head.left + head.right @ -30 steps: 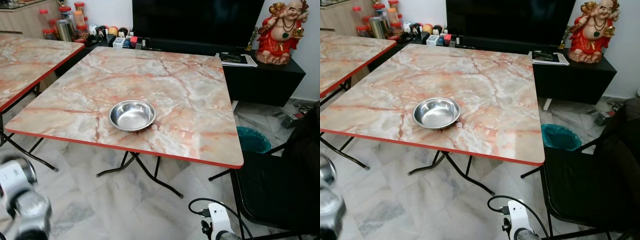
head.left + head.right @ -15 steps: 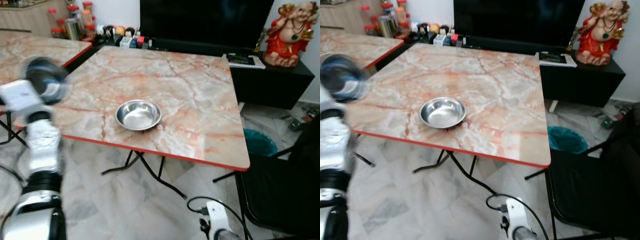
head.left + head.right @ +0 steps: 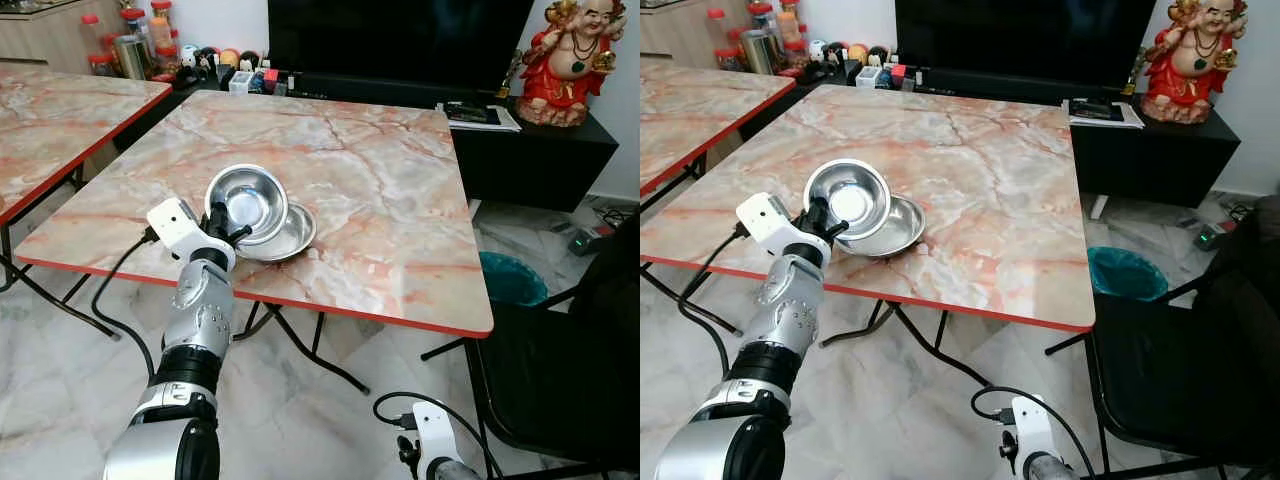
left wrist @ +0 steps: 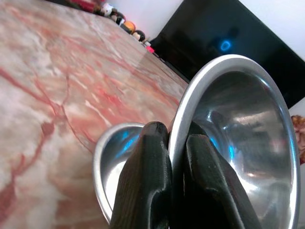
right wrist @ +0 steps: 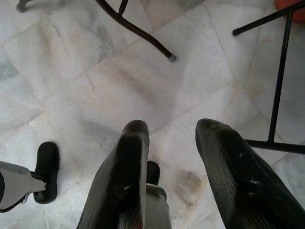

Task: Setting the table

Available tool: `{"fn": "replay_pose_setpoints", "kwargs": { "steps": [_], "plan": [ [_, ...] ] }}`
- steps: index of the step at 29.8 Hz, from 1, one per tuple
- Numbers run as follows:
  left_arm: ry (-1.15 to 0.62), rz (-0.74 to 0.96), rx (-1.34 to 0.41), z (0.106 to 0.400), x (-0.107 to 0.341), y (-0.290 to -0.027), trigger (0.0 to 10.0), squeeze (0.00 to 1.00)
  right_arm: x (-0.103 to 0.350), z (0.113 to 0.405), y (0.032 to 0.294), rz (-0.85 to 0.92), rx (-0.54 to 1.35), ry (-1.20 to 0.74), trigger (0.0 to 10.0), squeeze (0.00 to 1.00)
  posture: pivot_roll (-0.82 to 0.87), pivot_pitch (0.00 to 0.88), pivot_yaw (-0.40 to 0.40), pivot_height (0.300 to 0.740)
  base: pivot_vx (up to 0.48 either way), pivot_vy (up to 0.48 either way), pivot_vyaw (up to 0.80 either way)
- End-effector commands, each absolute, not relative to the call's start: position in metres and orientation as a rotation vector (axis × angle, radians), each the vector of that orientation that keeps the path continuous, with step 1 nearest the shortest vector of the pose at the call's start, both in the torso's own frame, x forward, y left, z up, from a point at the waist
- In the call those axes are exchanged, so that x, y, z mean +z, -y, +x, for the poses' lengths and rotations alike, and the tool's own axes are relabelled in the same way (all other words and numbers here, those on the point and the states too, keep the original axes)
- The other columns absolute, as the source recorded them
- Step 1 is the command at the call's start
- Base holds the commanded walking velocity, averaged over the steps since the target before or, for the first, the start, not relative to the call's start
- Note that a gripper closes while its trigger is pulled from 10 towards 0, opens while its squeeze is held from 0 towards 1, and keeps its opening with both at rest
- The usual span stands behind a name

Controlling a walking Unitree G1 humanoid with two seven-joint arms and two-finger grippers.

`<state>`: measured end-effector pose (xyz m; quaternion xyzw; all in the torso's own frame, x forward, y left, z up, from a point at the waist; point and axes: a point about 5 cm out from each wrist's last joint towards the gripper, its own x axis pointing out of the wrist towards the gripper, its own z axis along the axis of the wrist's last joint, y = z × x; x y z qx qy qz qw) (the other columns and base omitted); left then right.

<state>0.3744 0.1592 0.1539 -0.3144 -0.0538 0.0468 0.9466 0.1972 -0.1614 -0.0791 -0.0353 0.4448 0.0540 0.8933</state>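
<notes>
We are gripping a steel bowl [image 3: 246, 203] by its rim with our left end effector [image 4: 175, 157], 1 black finger [image 4: 145, 181] outside the rim and 1 inside. We are holding it tilted on edge, just above and overlapping a 2nd steel bowl [image 3: 285, 232] that is lying on the marble worktop [image 3: 380, 190] near its front edge. Our right end effector [image 5: 171, 131] is hanging over the floor tiles [image 5: 143, 81], its fingers parted and grasping nothing.
</notes>
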Motion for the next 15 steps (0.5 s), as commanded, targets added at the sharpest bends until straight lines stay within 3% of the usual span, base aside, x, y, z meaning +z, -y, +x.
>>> {"fn": "replay_pose_setpoints", "kwargs": {
  "steps": [1, 7, 15],
  "plan": [
    [0.107, -0.668, 0.062, 0.3781, 0.1600, -0.1540, 10.0, 0.00, -0.0784, 0.1980, 0.1630, -0.066, 0.104, -0.915, 10.0, 0.00, 0.00, 0.000, -0.027, 0.719, 0.000, 0.000, 0.00],
    [0.098, -0.703, 0.076, 0.3803, 0.1604, -0.1556, 10.0, 0.00, -0.0789, 0.1973, 0.1626, -0.070, 0.104, -0.916, 10.0, 0.00, 0.00, 0.000, -0.021, 0.719, 0.000, 0.000, 0.00],
    [0.099, -0.686, 0.063, 0.3810, 0.1633, -0.1556, 10.0, 0.00, -0.0790, 0.1971, 0.1619, -0.071, 0.103, -0.916, 10.0, 0.00, 0.00, 0.000, -0.020, 0.719, 0.292, 0.000, 0.19]
  ]
}}
